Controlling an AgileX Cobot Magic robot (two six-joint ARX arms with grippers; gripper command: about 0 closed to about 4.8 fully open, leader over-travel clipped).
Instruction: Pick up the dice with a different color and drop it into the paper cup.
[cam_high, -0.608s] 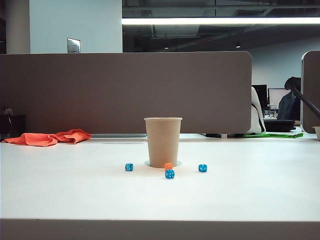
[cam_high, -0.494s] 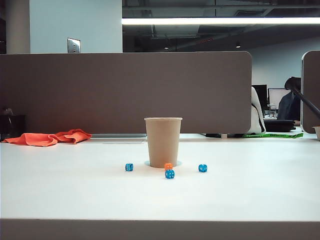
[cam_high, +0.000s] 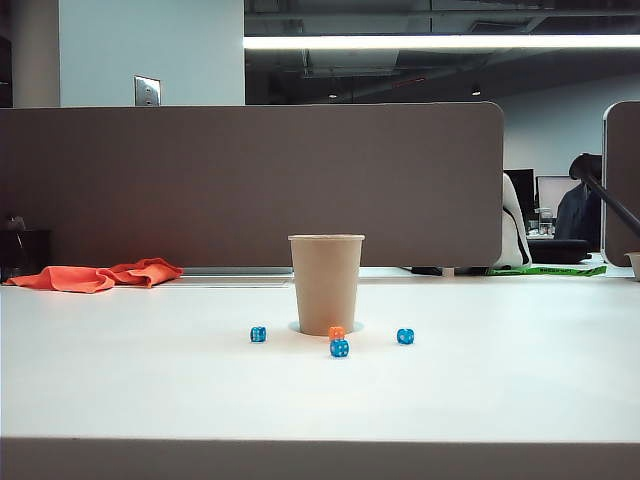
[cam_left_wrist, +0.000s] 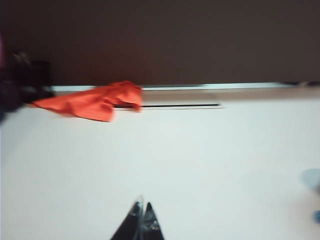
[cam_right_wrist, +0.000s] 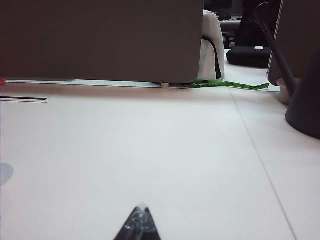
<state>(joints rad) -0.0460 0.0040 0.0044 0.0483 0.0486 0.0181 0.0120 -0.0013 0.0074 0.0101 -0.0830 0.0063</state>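
Sitting against the paper cup (cam_high: 326, 283), orange die (cam_high: 337, 332); left tool (cam_left_wrist: 141, 216) and right tool (cam_right_wrist: 141, 216) both pressed together, empty.

No text, label, brand or number can be read in any view. The cup (cam_high: 326, 284) is plain, with no print on its wall. The dice show only pips, too small to count: pale ones on the orange die (cam_high: 337, 332) and white ones on the blue dice (cam_high: 340, 348). A green strip (cam_right_wrist: 229, 85) at the far edge of the surface (cam_high: 500, 380) carries dark marks that are too small and blurred to make out.
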